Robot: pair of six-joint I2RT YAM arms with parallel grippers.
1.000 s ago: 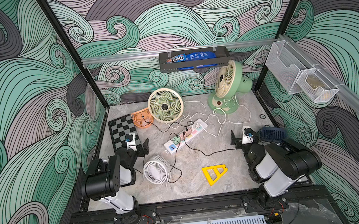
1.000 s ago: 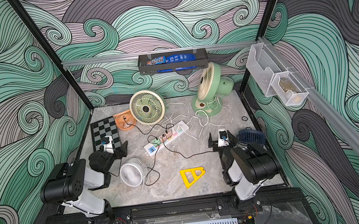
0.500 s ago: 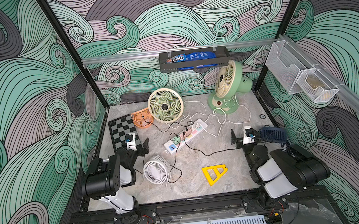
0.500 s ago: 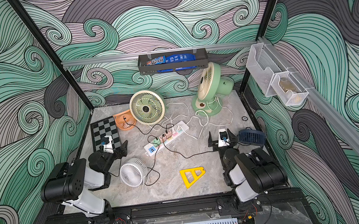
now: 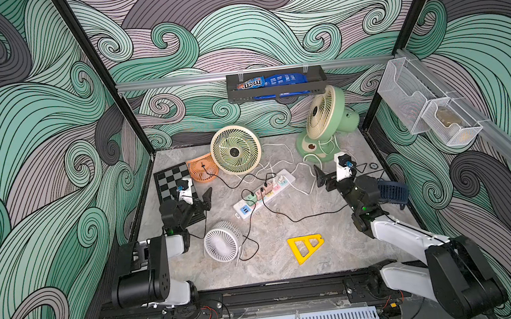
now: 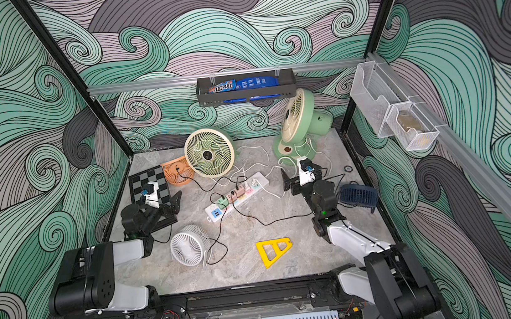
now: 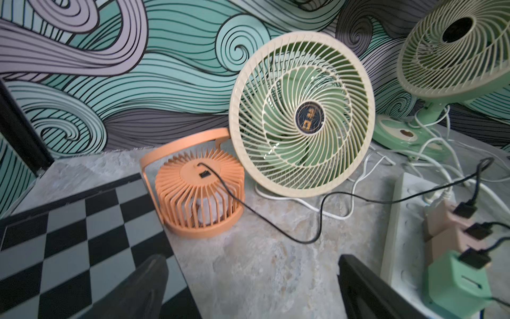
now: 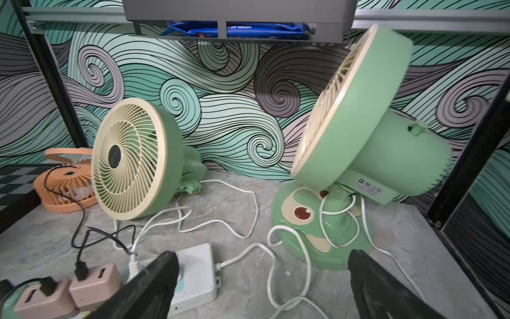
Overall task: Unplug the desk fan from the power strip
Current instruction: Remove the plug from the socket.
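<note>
Robot lab enclosure: wave-printed walls (image 5: 232, 22), aluminium frame (image 5: 173, 82).

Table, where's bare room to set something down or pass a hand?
Bare: the front strip between the white fan and the yellow triangle, and right of the triangle. Crowded: around the power strip, where cords tangle toward the cream fan.

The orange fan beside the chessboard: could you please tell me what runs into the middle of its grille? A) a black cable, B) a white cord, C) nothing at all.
A: in the left wrist view a black cable plugs into the hub of the orange fan and trails off toward the power strip.
</note>
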